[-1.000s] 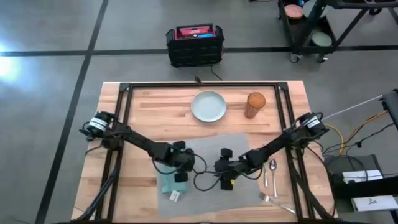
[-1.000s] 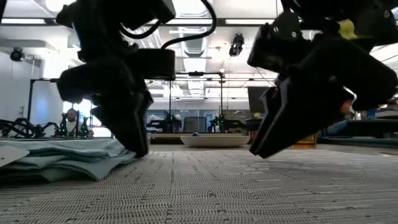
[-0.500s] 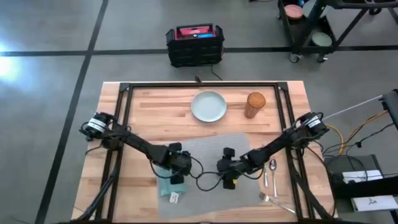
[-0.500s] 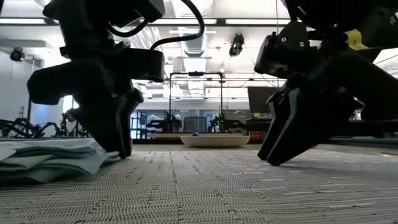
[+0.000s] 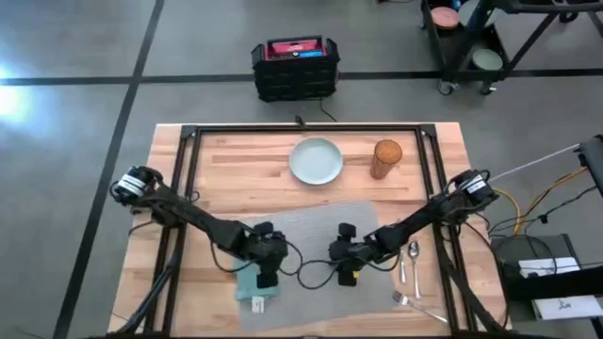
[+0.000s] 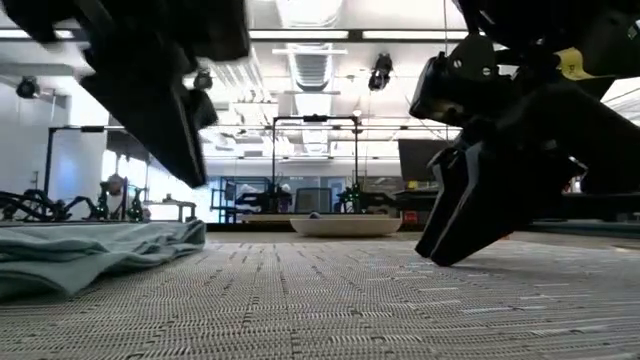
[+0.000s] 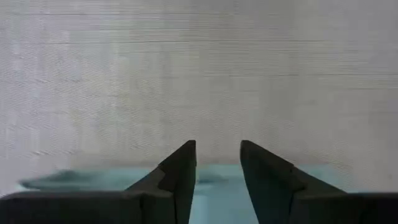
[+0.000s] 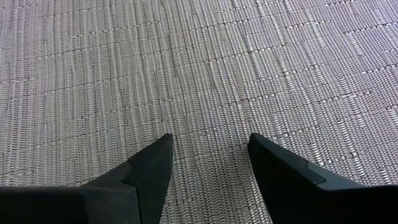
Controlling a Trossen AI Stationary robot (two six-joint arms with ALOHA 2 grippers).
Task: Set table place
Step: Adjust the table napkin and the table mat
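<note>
the grey woven place (image 5: pixel 316 247) lies on the wooden surface (image 5: pixel 226 155), toward its 6 o'clock edge. the left hand (image 5: pixel 267 273) hangs over the place's 9 o'clock edge, above the teal napkin (image 5: pixel 252 285), its fingers (image 7: pixel 180 171) a little spread and pinching nothing. the right hand (image 5: pixel 341 252) sits low over the middle of the place, fingers (image 8: pixel 152 168) spread and empty. a pale plate (image 5: pixel 316 161) and a brown cup (image 5: pixel 386 157) stand at 12 o'clock beyond the place. cutlery (image 5: pixel 407 268) lies on bare wood just off the place at 3 o'clock.
</note>
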